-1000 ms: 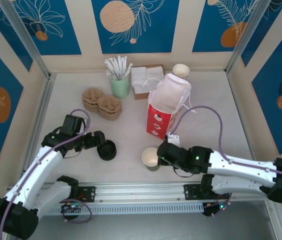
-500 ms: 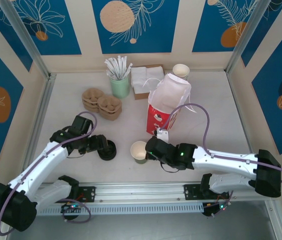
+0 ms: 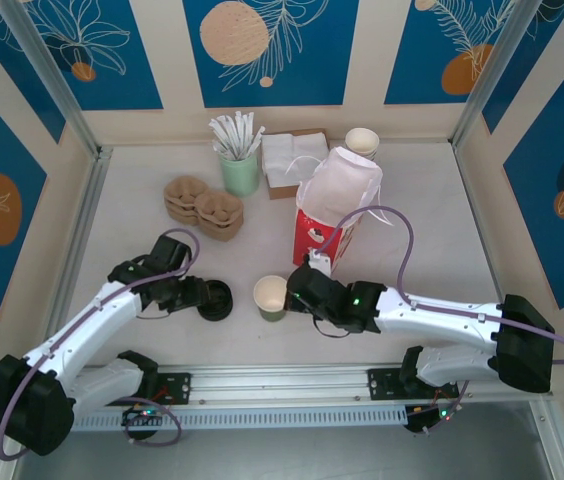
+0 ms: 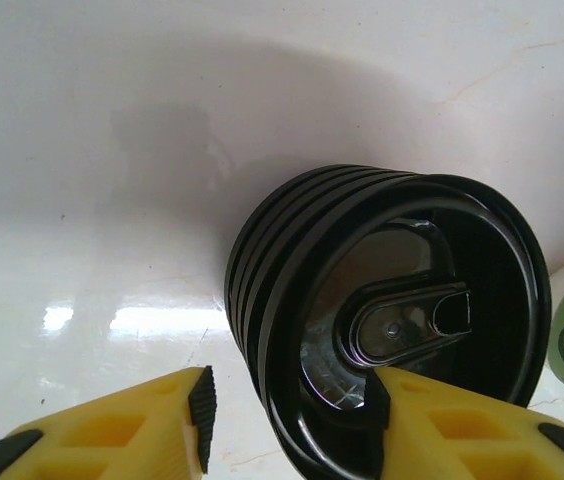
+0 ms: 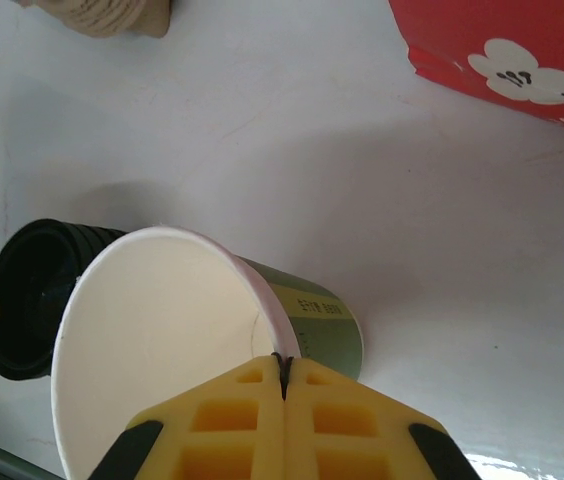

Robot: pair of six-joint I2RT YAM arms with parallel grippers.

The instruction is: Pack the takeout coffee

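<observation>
At the near side of the desk (image 3: 412, 220), the right hand (image 5: 282, 365) is pinching the rim of the takeout coffee cup (image 5: 162, 330), its fingers closed flush on the paper wall. The cup is sitting open-topped on the desk, just right of the stack of black lids (image 3: 214, 298). A pale label (image 5: 317, 308) is showing on its green side, but the print is too small to read. The left hand (image 4: 292, 398) is straddling the rim of the top lid at a narrow spread. One pad is lying over the lid's inner face and the other is standing just clear of the stack.

Beyond the cup, a red bag (image 3: 317, 240) printed with white flowers is standing open, carrying no legible wording. Further back and left, pulp cup carriers (image 3: 205, 208) are lying stacked. Along the far wall, a green holder (image 3: 240, 172) of wrapped sticks, napkins (image 3: 287, 160) and white cups (image 3: 362, 140) are standing in a row.

Compared with a second ago, the cup is sitting further left and nearer the lids. The left hand is reaching over the stack with its spread reduced.
</observation>
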